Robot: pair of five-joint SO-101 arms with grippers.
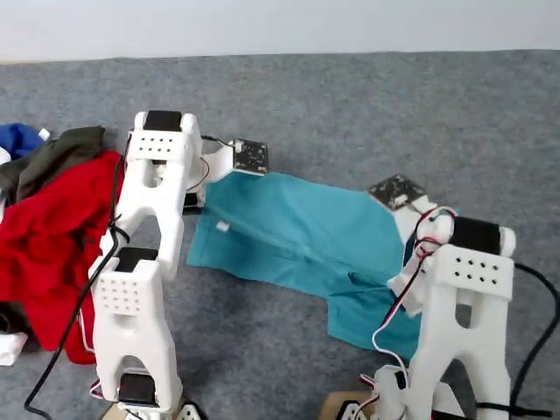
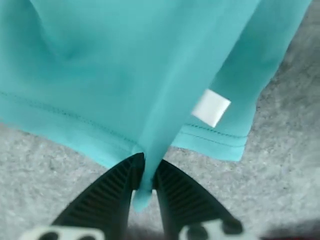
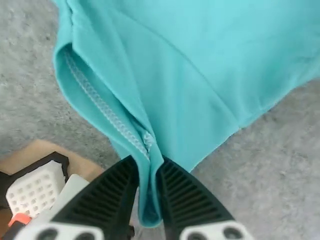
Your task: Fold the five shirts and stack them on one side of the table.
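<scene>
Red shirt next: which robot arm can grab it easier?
Left, probably. The red shirt lies right beside the left arm; the right arm stands past the teal shirt. For now the left gripper and right gripper both pinch it.

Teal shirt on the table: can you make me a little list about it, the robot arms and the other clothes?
Shirt: teal shirt, spread out on the grey table
Left end effector: pinching the shirt's hem near a white tag
Right end effector: pinching another edge, by a seam
Other clothes: red shirt, dark green shirt, blue shirt, piled at one side
</scene>
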